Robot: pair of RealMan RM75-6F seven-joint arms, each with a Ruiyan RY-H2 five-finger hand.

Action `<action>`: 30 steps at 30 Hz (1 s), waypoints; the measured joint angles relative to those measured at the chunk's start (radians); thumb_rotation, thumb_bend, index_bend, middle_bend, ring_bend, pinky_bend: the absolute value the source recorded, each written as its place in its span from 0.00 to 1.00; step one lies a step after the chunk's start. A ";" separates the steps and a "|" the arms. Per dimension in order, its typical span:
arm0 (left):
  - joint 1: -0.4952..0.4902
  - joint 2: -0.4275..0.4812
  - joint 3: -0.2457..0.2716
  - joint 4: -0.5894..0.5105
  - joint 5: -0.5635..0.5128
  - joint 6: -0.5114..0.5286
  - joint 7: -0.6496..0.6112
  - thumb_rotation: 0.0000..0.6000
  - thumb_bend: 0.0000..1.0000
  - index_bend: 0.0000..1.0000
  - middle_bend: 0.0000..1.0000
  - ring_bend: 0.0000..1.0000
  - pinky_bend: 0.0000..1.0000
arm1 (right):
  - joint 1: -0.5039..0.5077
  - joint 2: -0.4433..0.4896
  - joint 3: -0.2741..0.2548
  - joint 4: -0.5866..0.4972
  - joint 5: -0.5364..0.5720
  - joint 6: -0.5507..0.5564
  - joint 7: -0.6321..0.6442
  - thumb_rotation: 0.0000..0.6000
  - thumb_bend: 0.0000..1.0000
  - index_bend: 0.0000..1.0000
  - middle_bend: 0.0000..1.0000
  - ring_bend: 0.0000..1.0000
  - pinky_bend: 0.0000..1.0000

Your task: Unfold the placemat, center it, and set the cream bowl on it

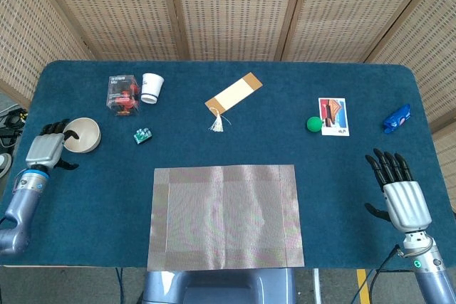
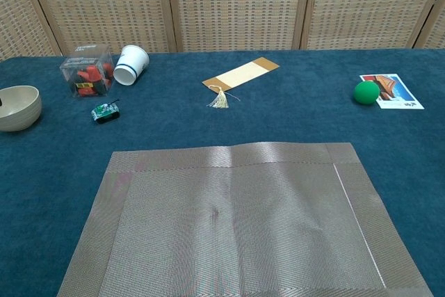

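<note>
The grey woven placemat [image 1: 225,215] lies unfolded and flat at the middle of the table's front edge; it also fills the lower chest view [image 2: 236,220]. The cream bowl [image 1: 85,135] stands upright at the far left, well away from the mat, and shows at the left edge in the chest view [image 2: 17,108]. My left hand [image 1: 47,149] is at the bowl's left side, its dark fingertips [image 1: 60,129] at the rim, the thumb held apart below. My right hand [image 1: 397,194] hovers near the front right corner with its fingers spread and nothing in it.
Behind the bowl stand a clear box of red pieces [image 1: 122,94], a white cup on its side [image 1: 151,87] and a small green toy [image 1: 143,135]. A tasselled bookmark [image 1: 233,95] lies mid-back; a green ball [image 1: 313,124], picture card [image 1: 333,117] and blue object [image 1: 396,119] lie right.
</note>
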 measured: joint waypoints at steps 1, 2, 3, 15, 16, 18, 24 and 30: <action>-0.006 -0.015 -0.001 0.021 0.000 -0.010 -0.007 1.00 0.15 0.34 0.00 0.00 0.00 | -0.001 -0.001 0.001 0.001 -0.003 -0.001 0.006 1.00 0.00 0.07 0.00 0.00 0.00; -0.012 -0.029 -0.001 0.042 0.000 -0.019 -0.014 1.00 0.18 0.35 0.00 0.00 0.00 | -0.002 -0.002 0.002 0.002 -0.005 -0.002 0.010 1.00 0.00 0.07 0.00 0.00 0.00; -0.018 -0.046 -0.001 0.068 0.000 -0.033 -0.026 1.00 0.23 0.38 0.00 0.00 0.00 | -0.003 -0.002 0.004 0.004 -0.007 -0.003 0.012 1.00 0.00 0.07 0.00 0.00 0.00; -0.035 -0.115 0.000 0.171 0.047 -0.036 -0.129 1.00 0.43 0.79 0.00 0.00 0.00 | -0.014 -0.008 0.023 0.015 -0.016 -0.009 0.031 1.00 0.00 0.07 0.00 0.00 0.00; -0.034 -0.113 0.000 0.170 0.051 -0.027 -0.132 1.00 0.43 0.79 0.00 0.00 0.00 | -0.014 -0.008 0.024 0.016 -0.017 -0.009 0.033 1.00 0.00 0.07 0.00 0.00 0.00; -0.031 -0.105 0.001 0.158 0.062 -0.004 -0.138 1.00 0.43 0.79 0.00 0.00 0.00 | -0.015 -0.008 0.026 0.017 -0.019 -0.010 0.035 1.00 0.00 0.07 0.00 0.00 0.00; -0.021 -0.059 0.003 0.065 0.107 0.090 -0.143 1.00 0.43 0.80 0.00 0.00 0.00 | -0.019 -0.005 0.032 0.011 -0.027 -0.009 0.041 1.00 0.00 0.07 0.00 0.00 0.00; -0.023 0.021 0.010 -0.130 0.185 0.190 -0.107 1.00 0.43 0.80 0.00 0.00 0.00 | -0.024 0.003 0.040 -0.002 -0.037 0.000 0.043 1.00 0.00 0.08 0.00 0.00 0.00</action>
